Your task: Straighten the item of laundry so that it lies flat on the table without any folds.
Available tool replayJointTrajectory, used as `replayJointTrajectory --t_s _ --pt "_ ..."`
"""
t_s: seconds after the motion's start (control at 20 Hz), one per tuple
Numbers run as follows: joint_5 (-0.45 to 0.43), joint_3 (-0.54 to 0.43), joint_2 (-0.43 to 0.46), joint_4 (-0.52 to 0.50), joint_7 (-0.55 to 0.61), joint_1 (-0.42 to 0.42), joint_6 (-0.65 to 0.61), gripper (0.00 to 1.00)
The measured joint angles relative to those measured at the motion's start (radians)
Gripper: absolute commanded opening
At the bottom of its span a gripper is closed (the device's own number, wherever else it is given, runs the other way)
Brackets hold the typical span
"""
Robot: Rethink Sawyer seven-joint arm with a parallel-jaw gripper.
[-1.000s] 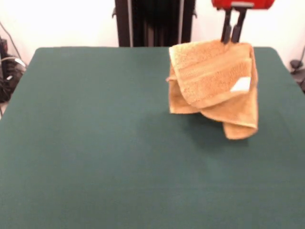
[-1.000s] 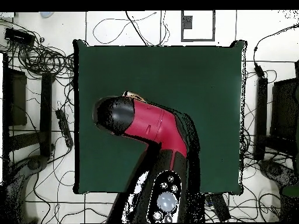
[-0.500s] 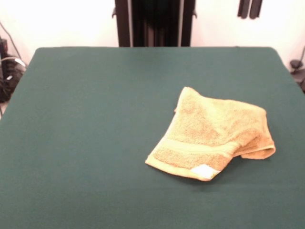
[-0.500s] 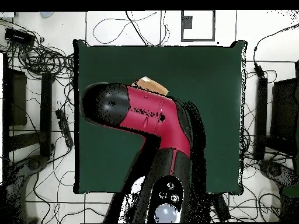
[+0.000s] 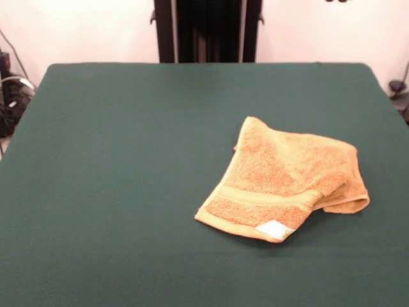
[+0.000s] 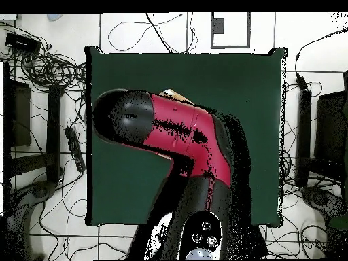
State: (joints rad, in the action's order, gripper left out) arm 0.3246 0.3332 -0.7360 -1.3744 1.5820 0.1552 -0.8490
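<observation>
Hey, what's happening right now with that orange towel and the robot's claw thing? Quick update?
Gripper raised clear, only tips visible. Towel on table, folded over, not flat. Nothing in the way.

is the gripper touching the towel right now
Apart. The front view shows the towel lying alone on the table, while only the gripper tips peek in at the top edge, bare wall between.
</observation>
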Motion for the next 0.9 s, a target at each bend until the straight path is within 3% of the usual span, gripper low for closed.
replayJointTrajectory --t_s 0.3,0.9 --pt "-0.003 0.0 0.037 0.006 0.0 -0.024 0.048 0.0" --pt "-0.01 -0.034 0.218 0.029 0.0 -0.089 0.379 0.0"
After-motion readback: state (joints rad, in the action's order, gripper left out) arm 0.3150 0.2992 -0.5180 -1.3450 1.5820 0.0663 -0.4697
